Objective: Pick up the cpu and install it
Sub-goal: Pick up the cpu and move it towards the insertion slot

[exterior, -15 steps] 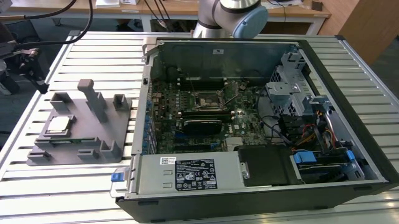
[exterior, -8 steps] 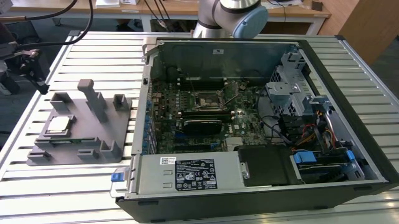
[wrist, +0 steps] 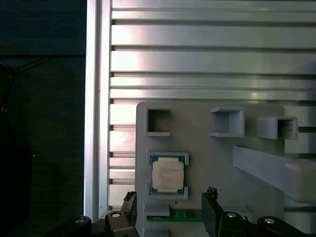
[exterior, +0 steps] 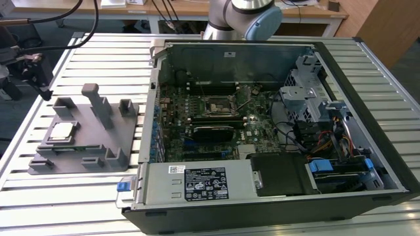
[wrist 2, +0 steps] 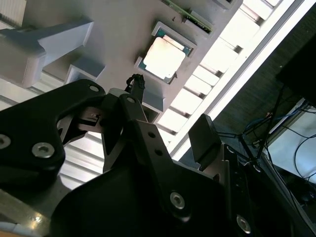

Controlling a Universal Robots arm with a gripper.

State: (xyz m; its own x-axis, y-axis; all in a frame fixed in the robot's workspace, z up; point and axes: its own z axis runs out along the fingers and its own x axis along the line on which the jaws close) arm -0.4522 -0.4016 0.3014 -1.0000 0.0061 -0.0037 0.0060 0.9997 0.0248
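cpu (exterior: 62, 130) on fixture (exterior: 88, 136), slatted metal table (exterior: 98, 49)

Silver-grey tubing forms the arm (exterior: 222, 22), whose rounded joint (exterior: 261, 22) wears a pale blue cap. Black cables (exterior: 96, 17) trail beside it. The gripper (wrist 2: 170, 111) is matte black throughout, as seen in the second wrist view. It is built from broad, flat plates (wrist 2: 29, 128) with rounded corners, pinned by silver round-headed screws (wrist 2: 43, 149), and its fingers (wrist 2: 205, 136) are slim and blocky at the tip.
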